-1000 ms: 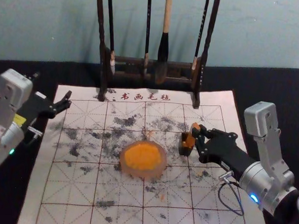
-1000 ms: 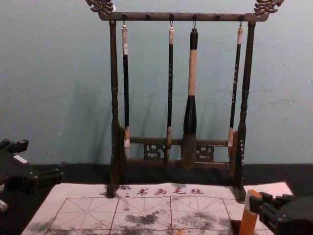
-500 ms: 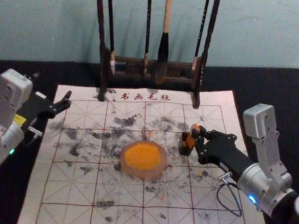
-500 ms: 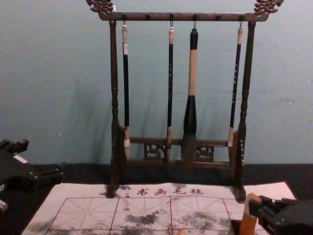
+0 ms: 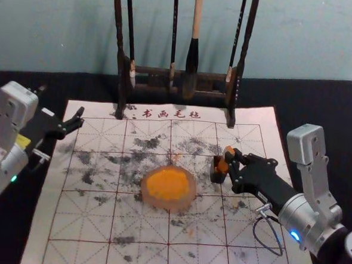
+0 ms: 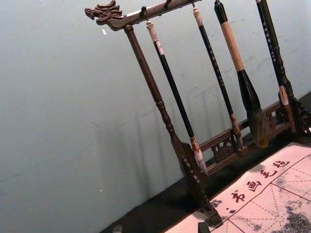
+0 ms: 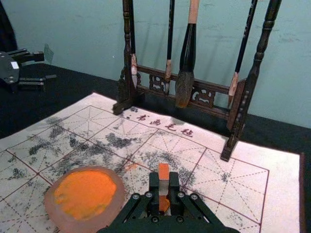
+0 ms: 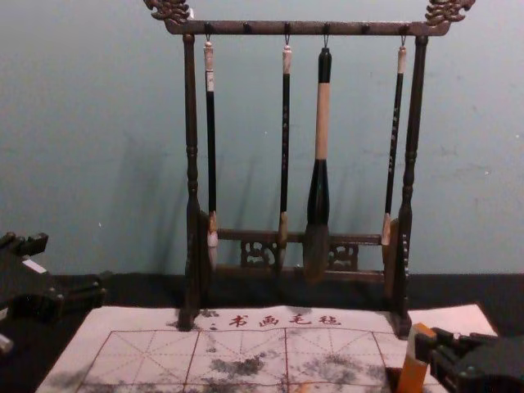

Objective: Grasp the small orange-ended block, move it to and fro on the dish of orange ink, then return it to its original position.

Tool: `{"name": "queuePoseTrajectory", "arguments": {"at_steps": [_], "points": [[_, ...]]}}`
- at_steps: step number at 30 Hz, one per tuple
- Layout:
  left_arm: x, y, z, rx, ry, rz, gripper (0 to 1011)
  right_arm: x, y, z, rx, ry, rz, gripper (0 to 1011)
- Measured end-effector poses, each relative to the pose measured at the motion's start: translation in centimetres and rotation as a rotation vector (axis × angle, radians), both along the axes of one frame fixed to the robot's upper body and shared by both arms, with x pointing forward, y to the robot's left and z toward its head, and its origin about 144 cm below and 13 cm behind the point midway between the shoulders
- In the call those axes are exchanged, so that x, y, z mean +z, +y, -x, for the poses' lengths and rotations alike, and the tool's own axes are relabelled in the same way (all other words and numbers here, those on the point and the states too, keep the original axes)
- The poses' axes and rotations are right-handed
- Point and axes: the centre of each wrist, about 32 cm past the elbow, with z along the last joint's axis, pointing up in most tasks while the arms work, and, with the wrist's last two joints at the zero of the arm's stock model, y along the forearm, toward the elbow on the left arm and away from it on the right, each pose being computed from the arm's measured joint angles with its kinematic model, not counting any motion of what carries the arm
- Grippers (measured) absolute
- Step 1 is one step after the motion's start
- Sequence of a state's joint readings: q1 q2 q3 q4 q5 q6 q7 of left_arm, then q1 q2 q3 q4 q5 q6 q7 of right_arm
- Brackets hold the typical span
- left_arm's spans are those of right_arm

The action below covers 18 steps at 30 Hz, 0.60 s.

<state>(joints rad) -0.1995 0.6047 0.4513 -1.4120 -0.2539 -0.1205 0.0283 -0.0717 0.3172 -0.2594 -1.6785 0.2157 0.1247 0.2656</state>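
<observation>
My R gripper (image 5: 231,163) is just R of the ink dish (image 5: 185,203), clenched on the orange-ended block (image 5: 224,163), which sits btwn its fingertips. R wrist view: orange top end pokes up past the fingers, pale band under it, more orange lower down. Block's on the dish's R side too, approx upright w/ a slight lean, top end twd my R. Its lower part is at the small dark holder (image 5: 217,177), R of & apart from the dish; can't tell if it touches the holder's bottom. Orange ink (image 5: 167,184) is inside the dish's pale rim.

L gripper (image 5: 80,118) is parked well L of the dish & farther back, fingers apart, nothing btwn them. Gridded mat (image 5: 68,227) w/ dark smudges lies under & around the dish. Brush rack (image 5: 150,72) w/ hanging brushes (image 5: 193,55) stands behind the dish.
</observation>
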Motion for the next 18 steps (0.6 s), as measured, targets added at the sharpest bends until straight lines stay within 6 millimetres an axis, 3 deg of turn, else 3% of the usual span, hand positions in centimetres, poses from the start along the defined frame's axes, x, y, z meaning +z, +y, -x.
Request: {"name": "queuePoseTrajectory", "arguments": {"at_steps": [13,18], "points": [[0.00,0.00,0.00,0.000,0.000,0.000,1001,0.05,-0.02,0.00,0.000,0.000,0.000,108],[0.00,0.00,0.00,0.000,0.000,0.000,1001,0.06,-0.02,0.00,0.000,0.001,0.000,223]]}}
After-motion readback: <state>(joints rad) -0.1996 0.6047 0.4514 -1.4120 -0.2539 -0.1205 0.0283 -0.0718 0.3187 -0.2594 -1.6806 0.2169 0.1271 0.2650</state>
